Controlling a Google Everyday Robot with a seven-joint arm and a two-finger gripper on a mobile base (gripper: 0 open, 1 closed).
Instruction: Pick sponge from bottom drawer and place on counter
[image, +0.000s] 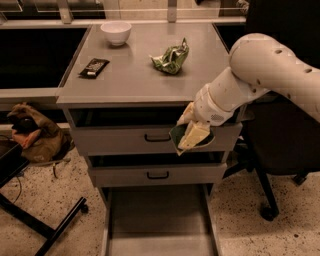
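Here, gripper (190, 131): was seen in front of the upper drawer face, just below the counter's (135, 75) front edge.
Fingers: were closed on the sponge (176, 136).
Sponge: was held tilted in the air, above the bottom drawer (157, 220).
Bottom drawer: was pulled out.
Counter: was occupied by a white bowl (116, 32), a black wrapper (94, 67) and a green foil bag (171, 57).

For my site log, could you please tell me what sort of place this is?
Likely an office or lab: cabinet, wheeled chair, speckled floor. The gripper, by the top drawer, holds the sponge.
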